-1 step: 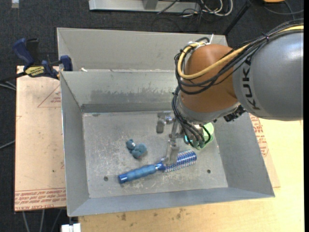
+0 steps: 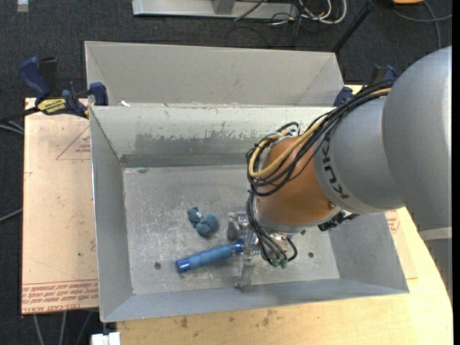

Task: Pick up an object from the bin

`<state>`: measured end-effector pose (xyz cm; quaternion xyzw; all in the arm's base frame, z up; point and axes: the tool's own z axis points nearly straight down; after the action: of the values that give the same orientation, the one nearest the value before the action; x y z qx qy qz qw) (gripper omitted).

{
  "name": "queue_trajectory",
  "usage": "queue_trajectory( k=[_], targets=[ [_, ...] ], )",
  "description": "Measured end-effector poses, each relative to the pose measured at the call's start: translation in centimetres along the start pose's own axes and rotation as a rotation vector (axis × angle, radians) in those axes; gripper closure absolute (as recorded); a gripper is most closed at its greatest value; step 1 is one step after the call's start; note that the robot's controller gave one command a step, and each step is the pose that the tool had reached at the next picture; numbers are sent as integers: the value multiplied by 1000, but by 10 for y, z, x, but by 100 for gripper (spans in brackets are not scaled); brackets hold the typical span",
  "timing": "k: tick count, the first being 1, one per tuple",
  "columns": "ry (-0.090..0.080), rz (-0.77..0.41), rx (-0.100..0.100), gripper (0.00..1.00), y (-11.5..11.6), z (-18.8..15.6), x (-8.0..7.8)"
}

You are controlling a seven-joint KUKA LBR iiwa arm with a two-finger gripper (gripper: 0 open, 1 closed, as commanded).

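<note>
Gripper [image 2: 244, 261]: low, at the blue tube's [image 2: 210, 256] right end.
Grip: can't tell whether open or closed.
Done: nothing lifted yet; the tube lies on the bin [image 2: 144, 214] floor.
Left: probably grasp and raise.

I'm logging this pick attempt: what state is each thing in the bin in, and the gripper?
blue cylinder: lying flat on the bin floor, slanted, right end at the gripper.
small blue-grey lump: lying loose on the floor, apart from the cylinder.
gripper: low in the bin, over the cylinder's right end; open or shut unclear.
</note>
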<state>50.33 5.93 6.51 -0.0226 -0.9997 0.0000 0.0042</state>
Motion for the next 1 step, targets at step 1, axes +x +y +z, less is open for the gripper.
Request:
queue_trajectory(
  k=[1],
  targets=[
    [-8, 2, -2, 100, 1, -5, -3]
  ],
)
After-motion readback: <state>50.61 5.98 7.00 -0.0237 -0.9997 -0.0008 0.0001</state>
